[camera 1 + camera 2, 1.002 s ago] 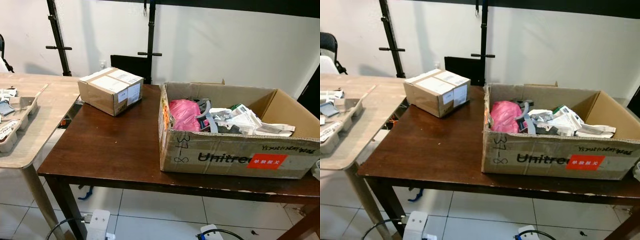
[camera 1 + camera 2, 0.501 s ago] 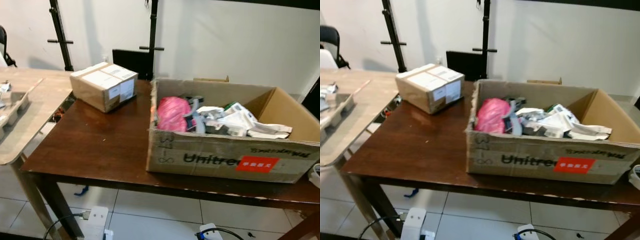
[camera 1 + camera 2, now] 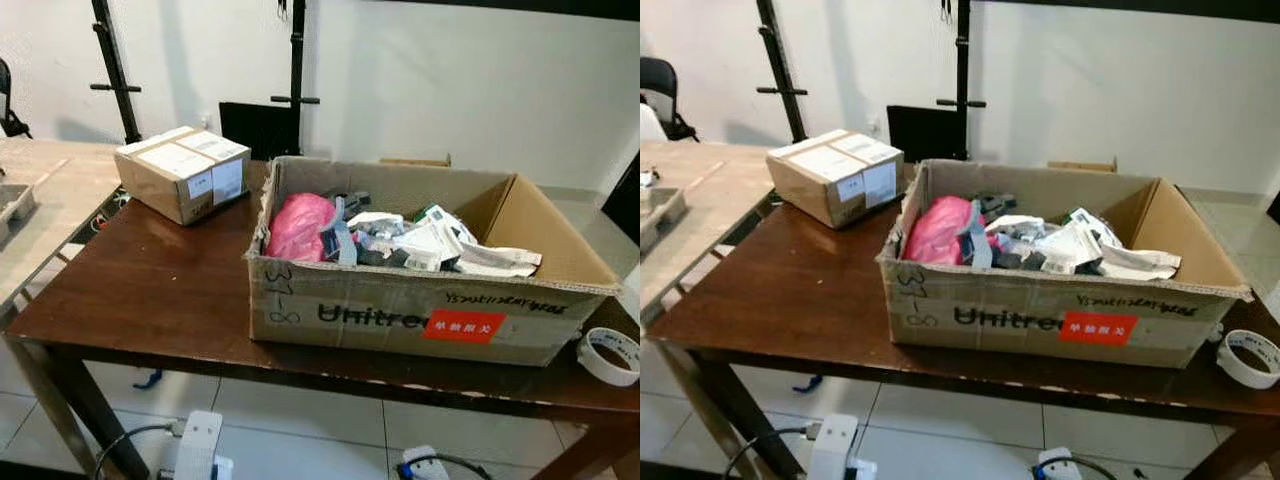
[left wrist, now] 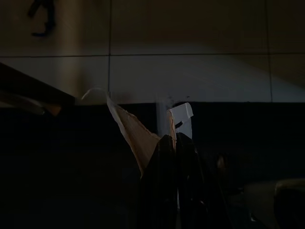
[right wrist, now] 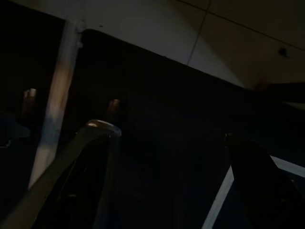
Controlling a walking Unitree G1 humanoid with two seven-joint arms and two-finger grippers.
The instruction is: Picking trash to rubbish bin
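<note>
Paper scrap [image 4: 129, 131] is sitting clamped between the closed fingers of the left tool [image 4: 175, 143], hanging low over the tiled floor [image 4: 190, 71]. Right tool [image 5: 167, 181] is hanging with its fingers spread apart. Cardboard box [image 3: 420, 320] of trash [image 3: 400, 240] is resting on the dark desk [image 3: 150, 290].

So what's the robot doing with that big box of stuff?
The robot faces a dark table with a big open cardboard box full of trash: a pink bag and crumpled papers. Its left gripper, hanging low, pinches a torn paper scrap. The right gripper is open.
</note>
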